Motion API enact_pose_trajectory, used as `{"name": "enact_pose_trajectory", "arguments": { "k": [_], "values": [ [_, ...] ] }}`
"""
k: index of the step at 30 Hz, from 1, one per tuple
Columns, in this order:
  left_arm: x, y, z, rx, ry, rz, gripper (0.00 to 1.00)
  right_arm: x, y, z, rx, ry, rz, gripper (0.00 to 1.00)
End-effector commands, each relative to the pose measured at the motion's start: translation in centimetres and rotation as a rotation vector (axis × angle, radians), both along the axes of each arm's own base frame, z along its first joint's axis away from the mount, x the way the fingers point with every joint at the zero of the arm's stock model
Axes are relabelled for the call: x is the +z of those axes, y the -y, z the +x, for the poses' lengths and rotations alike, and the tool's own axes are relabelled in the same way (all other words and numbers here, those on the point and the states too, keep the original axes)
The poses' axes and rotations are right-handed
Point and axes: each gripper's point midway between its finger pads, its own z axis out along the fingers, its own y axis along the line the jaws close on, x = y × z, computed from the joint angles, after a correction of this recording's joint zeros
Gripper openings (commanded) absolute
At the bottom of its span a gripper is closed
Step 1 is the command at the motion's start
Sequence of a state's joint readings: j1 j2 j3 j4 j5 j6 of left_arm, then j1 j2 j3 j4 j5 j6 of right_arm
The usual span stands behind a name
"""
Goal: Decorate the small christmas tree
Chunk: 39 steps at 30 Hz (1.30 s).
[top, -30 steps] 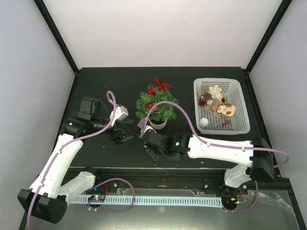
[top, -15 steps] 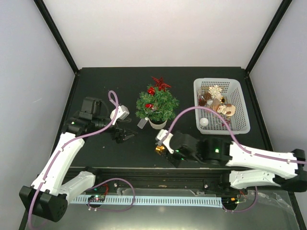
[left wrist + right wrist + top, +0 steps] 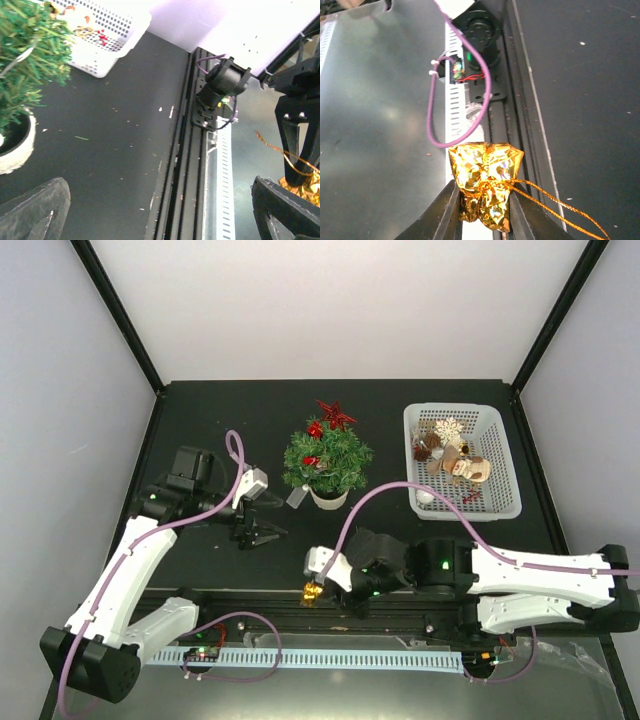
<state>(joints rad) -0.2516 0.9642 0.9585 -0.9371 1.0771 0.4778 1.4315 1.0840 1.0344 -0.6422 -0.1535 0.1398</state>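
Matte black desk (image 3: pixel 200 420), flecked with pale specks, enclosed by white panels (image 3: pixel 330 310) and black corner posts (image 3: pixel 117 315). Left end effector (image 3: pixel 256 533) is released, its dark wedge-shaped fingers (image 3: pixel 35 212) spread wide over bare desk. The small christmas tree (image 3: pixel 327 462), bristly green needles in a smooth round white pot (image 3: pixel 328 498), stands just ahead and to its right, with a strip of bare surface between. Right end effector (image 3: pixel 316 585) sits at the desk's near edge, above the black rail (image 3: pixel 250 605), clenched on a crinkled gold foil ornament (image 3: pixel 485 185) trailing a thin gold cord (image 3: pixel 560 202). The tree is ahead of it, well apart. White plastic mesh basket (image 3: pixel 505 455) lies far ahead to its right, near the desk's right edge.
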Motion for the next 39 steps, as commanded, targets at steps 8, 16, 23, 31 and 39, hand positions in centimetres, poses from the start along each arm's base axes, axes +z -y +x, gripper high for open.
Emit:
{"name": "enact_pose_trajectory", "arguments": {
  "k": [8, 16, 23, 31, 39],
  "values": [
    [1.4, 1.1, -1.9, -0.115, -0.023, -0.049, 0.97, 1.4, -1.7, -1.7, 0.100, 0.069, 0.003, 0.19],
    [0.2, 1.5, -1.0, -0.088, -0.004, 0.030, 0.90, 3.0, -1.6, 6.6, -0.292, 0.183, 0.011, 0.03],
    [-1.4, 0.1, 2.7, 0.107, 0.066, 0.174, 0.95, 5.1, 2.0, 15.4, -0.616, 0.100, 0.114, 0.07],
    [-1.2, -0.8, 4.3, 0.182, 0.085, 0.201, 0.98, 5.2, 8.4, 25.0, -1.013, 0.086, 0.142, 0.08],
    [-1.9, -0.9, 4.7, 0.186, 0.072, 0.217, 0.99, 4.8, 9.0, 28.4, -1.060, 0.064, 0.164, 0.08]
  ]
}}
